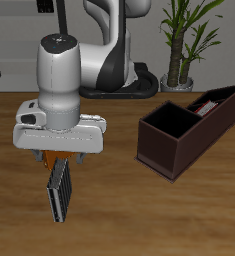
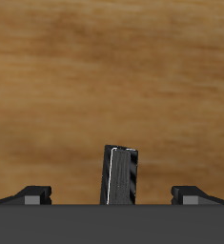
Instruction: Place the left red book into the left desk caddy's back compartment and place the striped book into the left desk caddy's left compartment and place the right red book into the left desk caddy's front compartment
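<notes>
The striped book (image 1: 59, 192), slim with grey and black stripes, stands upright on the wooden table just below my gripper (image 1: 59, 158), towards the front edge. The wrist view puts the striped book (image 2: 121, 175) midway between my two fingertips (image 2: 32, 194), which stand wide apart and do not touch it, so the gripper (image 2: 113, 195) is open. The left desk caddy (image 1: 174, 140), a long dark maroon box, stands off to the side. A sliver of red (image 1: 204, 104) shows in its farther section; I cannot tell which red book it is. No other red book is in view.
An orange-brown piece (image 1: 50, 160) peeks out under the gripper body, next to the striped book. A potted plant (image 1: 181, 45) and the robot's base (image 1: 119, 60) stand at the back of the table.
</notes>
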